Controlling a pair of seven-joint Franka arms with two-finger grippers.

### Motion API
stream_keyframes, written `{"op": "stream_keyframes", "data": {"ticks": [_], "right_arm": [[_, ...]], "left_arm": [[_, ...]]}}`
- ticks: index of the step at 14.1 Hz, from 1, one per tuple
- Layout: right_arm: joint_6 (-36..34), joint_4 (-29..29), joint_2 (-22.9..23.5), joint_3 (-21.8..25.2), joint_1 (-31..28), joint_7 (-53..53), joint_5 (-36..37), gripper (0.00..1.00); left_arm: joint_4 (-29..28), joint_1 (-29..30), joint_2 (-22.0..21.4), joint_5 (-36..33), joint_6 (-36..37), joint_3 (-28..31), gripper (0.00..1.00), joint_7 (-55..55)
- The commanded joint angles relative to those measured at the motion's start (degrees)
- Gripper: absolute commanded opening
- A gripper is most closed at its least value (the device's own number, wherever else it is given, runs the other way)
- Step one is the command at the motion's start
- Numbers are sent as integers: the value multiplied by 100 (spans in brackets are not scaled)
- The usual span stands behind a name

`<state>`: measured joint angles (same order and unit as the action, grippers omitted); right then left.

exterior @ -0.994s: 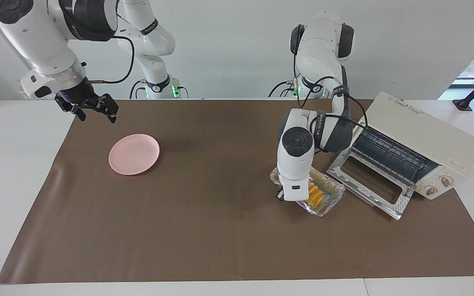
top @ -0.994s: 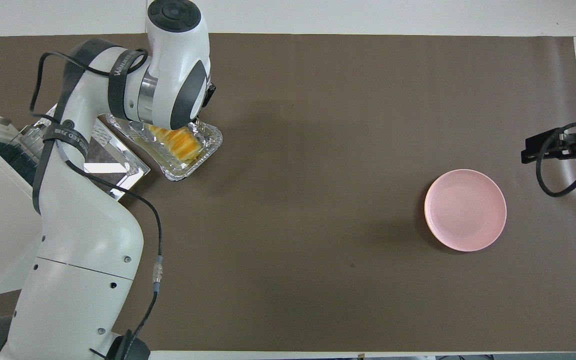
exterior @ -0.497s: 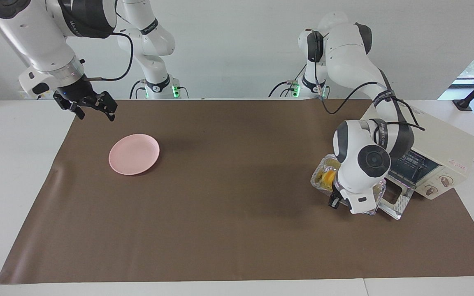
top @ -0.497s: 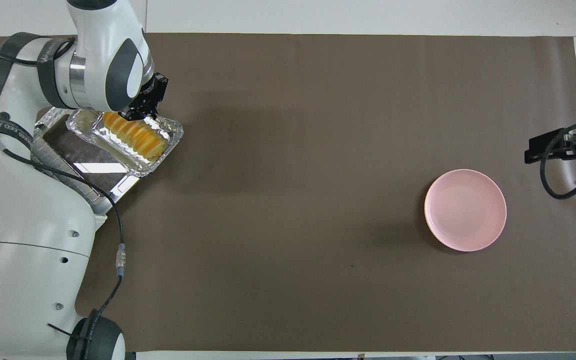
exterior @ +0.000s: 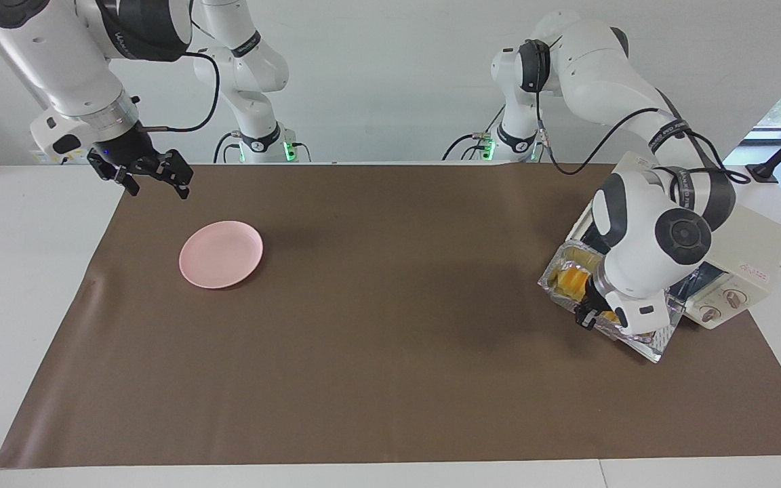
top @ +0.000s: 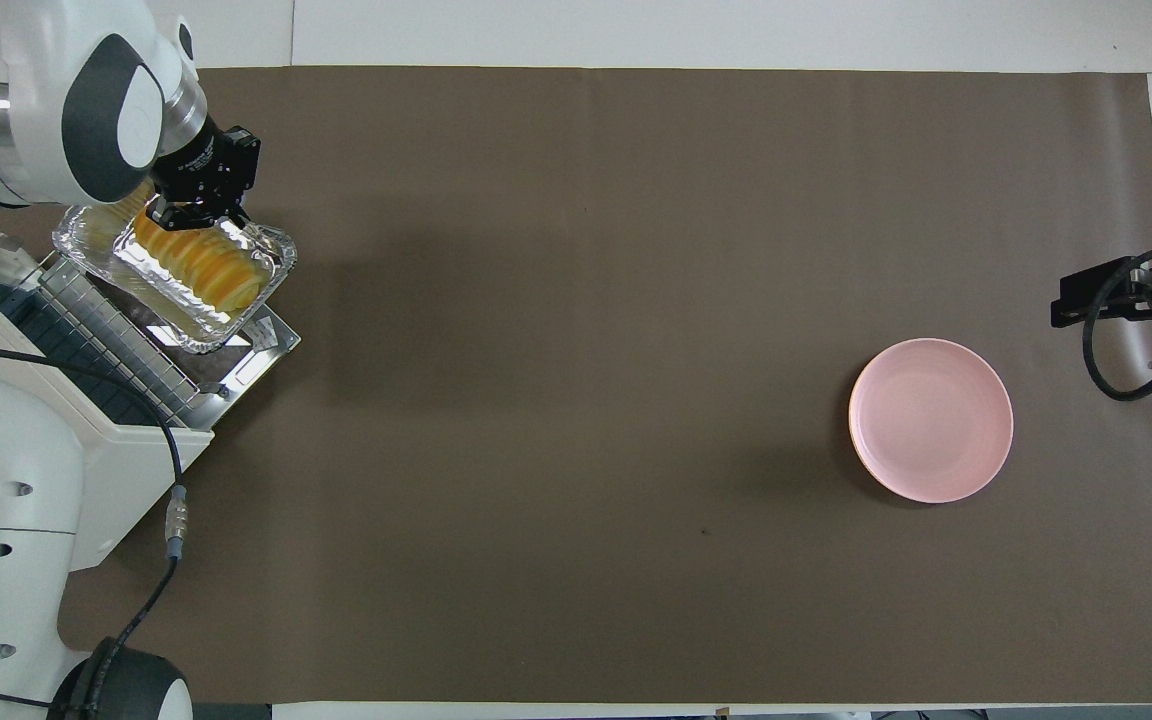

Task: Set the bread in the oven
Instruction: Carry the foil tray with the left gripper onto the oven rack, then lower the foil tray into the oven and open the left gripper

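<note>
Meanwhile left gripper clamps the foil tray of bread over the oven door, right gripper agape

Foil tray over oven door

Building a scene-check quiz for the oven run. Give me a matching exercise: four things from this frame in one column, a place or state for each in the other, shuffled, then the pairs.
Things
1. bread
2. foil tray
3. pink plate
4. right gripper

Places or states
A. open, raised over the table edge at the right arm's end, waiting
B. lying in the foil tray
C. alone on the brown mat, toward the right arm's end
D. gripped at its rim by the shut left gripper, over the oven's lowered door

Pairs: 1-B, 2-D, 3-C, 4-A
</note>
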<state>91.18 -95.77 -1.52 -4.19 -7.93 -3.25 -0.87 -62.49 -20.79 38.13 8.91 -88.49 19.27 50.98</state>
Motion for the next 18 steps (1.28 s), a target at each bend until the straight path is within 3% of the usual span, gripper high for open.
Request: {"op": "stream_keyframes", "data": {"ticks": [1, 11, 18], "right_arm": [[-30, -74, -94, -29, -51, -61, -80, 100], [-30, -74, -94, -29, -51, -61, -71, 100], [-30, -74, -94, -29, -51, -61, -80, 100]], "left_arm": [[-780, 110, -550, 85, 7, -11, 0, -562], [-1853, 154, -1114, -20, -467, 59, 0, -580], [-1986, 286, -1185, -178, -652, 147, 0, -756]]}}
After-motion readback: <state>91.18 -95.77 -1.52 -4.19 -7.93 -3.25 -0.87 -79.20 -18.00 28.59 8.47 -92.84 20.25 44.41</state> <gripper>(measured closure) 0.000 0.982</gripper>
